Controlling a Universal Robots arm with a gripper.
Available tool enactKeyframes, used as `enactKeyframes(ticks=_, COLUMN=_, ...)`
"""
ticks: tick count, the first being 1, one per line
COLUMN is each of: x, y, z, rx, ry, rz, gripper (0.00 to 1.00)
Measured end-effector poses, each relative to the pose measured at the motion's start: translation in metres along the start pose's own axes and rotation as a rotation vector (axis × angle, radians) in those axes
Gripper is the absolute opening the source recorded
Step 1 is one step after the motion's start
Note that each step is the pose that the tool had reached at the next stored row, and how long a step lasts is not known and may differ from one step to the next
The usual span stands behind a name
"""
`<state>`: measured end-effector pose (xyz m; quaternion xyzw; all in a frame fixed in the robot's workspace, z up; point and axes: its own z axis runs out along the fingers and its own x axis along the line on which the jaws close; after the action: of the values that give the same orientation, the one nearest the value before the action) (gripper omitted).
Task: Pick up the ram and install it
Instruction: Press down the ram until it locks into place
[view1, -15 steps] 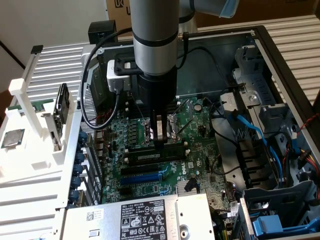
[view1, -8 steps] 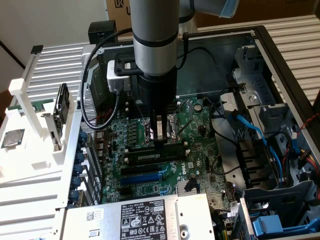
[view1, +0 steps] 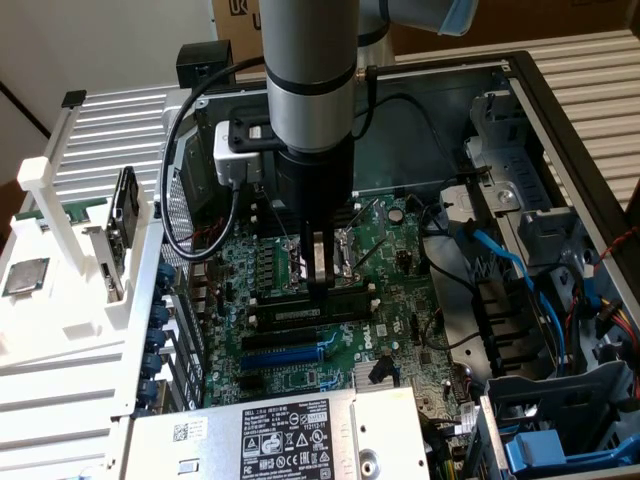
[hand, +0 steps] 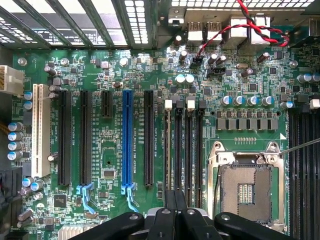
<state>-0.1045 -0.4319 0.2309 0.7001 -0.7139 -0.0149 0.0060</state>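
The ram (view1: 300, 313), a long dark stick with a pale label on its side, stands on edge in a memory slot of the green motherboard (view1: 395, 265) inside the open computer case. My gripper (view1: 320, 283) hangs straight down over the stick's middle, fingers shut together, tips at its top edge. Whether they touch it I cannot tell. In the wrist view the shut fingers (hand: 176, 207) sit over the row of black memory slots (hand: 189, 150), where the stick, seen edge-on, does not stand out from them.
The open processor socket (hand: 246, 187) lies just beside the memory slots. A white rack (view1: 70, 300) outside the case holds a silver chip (view1: 25, 275) and a card (view1: 122, 225). A power supply (view1: 290, 435) and blue cables (view1: 510, 265) border the board.
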Motion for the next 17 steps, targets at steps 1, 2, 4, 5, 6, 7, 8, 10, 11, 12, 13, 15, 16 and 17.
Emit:
enactKeyframes(ticks=1, x=0.0002, y=0.0000, z=0.0000, rx=0.0000, ry=0.0000, rz=0.000, gripper=0.10)
enactKeyframes(ticks=2, x=0.0004, y=0.0000, z=0.0000, rx=0.0000, ry=0.0000, rz=0.000, gripper=0.10)
enactKeyframes(ticks=4, x=0.0004, y=0.0000, z=0.0000, rx=0.0000, ry=0.0000, rz=0.000, gripper=0.10)
enactKeyframes(ticks=5, x=0.0004, y=0.0000, z=0.0000, rx=0.0000, ry=0.0000, rz=0.000, gripper=0.10)
enactKeyframes(ticks=6, x=0.0004, y=0.0000, z=0.0000, rx=0.0000, ry=0.0000, rz=0.000, gripper=0.10)
enactKeyframes(ticks=7, x=0.0004, y=0.0000, z=0.0000, rx=0.0000, ry=0.0000, rz=0.000, gripper=0.10)
enactKeyframes(ticks=8, x=0.0004, y=0.0000, z=0.0000, rx=0.0000, ry=0.0000, rz=0.000, gripper=0.10)
enactKeyframes(ticks=10, x=0.0004, y=0.0000, z=0.0000, rx=0.0000, ry=0.0000, rz=0.000, gripper=0.10)
enactKeyframes(ticks=11, x=0.0005, y=0.0000, z=0.0000, rx=0.0000, ry=0.0000, rz=0.000, gripper=0.10)
enactKeyframes(ticks=12, x=0.0009, y=0.0000, z=0.0000, rx=0.0000, ry=0.0000, rz=0.000, gripper=0.10)
enactKeyframes(ticks=13, x=0.0009, y=0.0000, z=0.0000, rx=0.0000, ry=0.0000, rz=0.000, gripper=0.10)
enactKeyframes(ticks=15, x=0.0009, y=0.0000, z=0.0000, rx=0.0000, ry=0.0000, rz=0.000, gripper=0.10)
enactKeyframes(ticks=16, x=0.0009, y=0.0000, z=0.0000, rx=0.0000, ry=0.0000, rz=0.000, gripper=0.10)
enactKeyframes(ticks=17, x=0.0009, y=0.0000, z=0.0000, rx=0.0000, ry=0.0000, rz=0.000, gripper=0.10)
